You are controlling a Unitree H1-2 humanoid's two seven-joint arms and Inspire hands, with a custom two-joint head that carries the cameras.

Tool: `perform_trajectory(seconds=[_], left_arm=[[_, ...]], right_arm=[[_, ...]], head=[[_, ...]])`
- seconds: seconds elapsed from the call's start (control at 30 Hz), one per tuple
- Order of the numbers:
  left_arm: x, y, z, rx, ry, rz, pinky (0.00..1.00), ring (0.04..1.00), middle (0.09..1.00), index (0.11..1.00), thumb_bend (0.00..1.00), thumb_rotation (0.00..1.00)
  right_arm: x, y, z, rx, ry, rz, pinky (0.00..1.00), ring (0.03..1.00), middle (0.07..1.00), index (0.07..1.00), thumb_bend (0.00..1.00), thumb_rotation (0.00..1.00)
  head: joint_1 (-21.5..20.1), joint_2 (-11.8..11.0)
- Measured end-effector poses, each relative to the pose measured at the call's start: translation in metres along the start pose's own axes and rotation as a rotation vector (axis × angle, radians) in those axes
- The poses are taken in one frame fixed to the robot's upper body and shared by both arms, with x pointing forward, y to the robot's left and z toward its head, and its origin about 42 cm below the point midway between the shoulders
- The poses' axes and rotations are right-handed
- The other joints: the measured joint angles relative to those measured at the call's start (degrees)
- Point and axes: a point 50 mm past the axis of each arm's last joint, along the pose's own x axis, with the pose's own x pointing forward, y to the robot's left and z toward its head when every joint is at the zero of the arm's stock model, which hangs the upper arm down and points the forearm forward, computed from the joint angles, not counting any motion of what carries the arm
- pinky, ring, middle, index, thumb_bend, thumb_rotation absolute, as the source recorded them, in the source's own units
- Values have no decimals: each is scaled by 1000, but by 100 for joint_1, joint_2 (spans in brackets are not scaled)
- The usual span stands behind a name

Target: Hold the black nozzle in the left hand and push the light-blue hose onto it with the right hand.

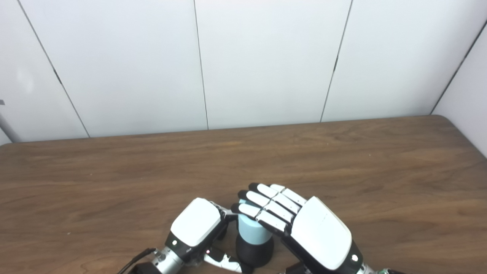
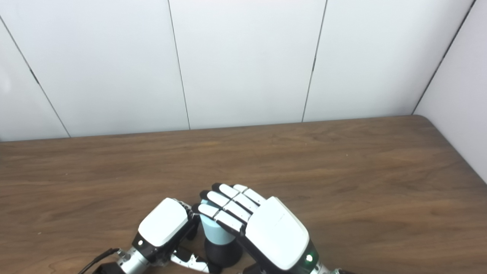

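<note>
Crowding near table edge (image 1: 114, 266): hose (image 1: 249, 232), nozzle (image 1: 254, 251).

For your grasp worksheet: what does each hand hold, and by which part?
The left hand grips the black nozzle low on its side; the right hand lays its fingers over the light-blue hose at its top.

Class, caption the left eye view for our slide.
Left robot hand steadies the nozzle while the right robot hand covers the hose.
</note>
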Motion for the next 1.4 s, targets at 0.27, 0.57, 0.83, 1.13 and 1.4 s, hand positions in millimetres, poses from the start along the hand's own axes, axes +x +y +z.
perform_trajectory(seconds=[0.27, 0.57, 0.83, 1.13, 1.4], left_arm=[[0, 0, 0, -1, 0, -1, 117, 174, 257, 481, 515, 38], [0, 0, 0, -1, 0, -1, 120, 178, 261, 481, 516, 39], [0, 0, 0, -2, 0, -1, 124, 182, 264, 481, 515, 39], [0, 0, 0, -3, 1, -2, 122, 179, 260, 481, 515, 38], [0, 0, 0, -3, 2, -3, 125, 182, 266, 481, 515, 38]], right_arm=[[0, -2, 3, 2, -19, -9, 722, 804, 815, 742, 849, 489], [-2, 3, 2, -38, -16, 12, 809, 879, 870, 804, 737, 544], [-3, 2, 2, -104, 18, 79, 846, 935, 920, 877, 706, 618], [0, -4, 2, -107, 46, 127, 854, 932, 925, 870, 724, 679], [1, -5, 3, -88, 50, 136, 810, 905, 916, 860, 752, 693]], head=[[-9, 0], [-9, 0], [0, 0], [-17, 9], [-17, 17]])
